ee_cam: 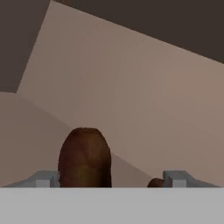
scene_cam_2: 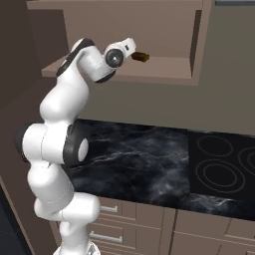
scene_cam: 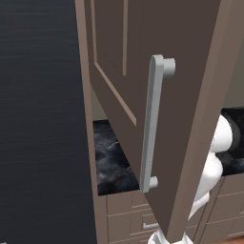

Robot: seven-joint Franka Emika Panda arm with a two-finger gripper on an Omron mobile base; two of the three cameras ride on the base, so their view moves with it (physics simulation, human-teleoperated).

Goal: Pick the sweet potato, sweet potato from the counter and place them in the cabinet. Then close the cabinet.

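Observation:
My gripper (ee_cam: 110,178) reaches into the open cabinet (scene_cam_2: 164,69) above the counter (scene_cam_2: 149,154), and its jaws stand wide open. A brown sweet potato (ee_cam: 85,157) lies on the cabinet shelf between the fingers, close against the left fingertip (ee_cam: 43,178) and well apart from the right one. In the right base view the same sweet potato (scene_cam_2: 142,57) rests on the shelf just in front of the gripper (scene_cam_2: 133,51). A small brown rounded bit (ee_cam: 155,183) peeks up beside the right fingertip; I cannot tell what it is.
The cabinet door (scene_cam: 190,119) hangs open, its grey bar handle (scene_cam: 152,124) close to the left base camera. A black cooktop (scene_cam_2: 224,169) is set into the counter at the right. Drawers (scene_cam_2: 114,209) with short silver handles sit below the counter edge.

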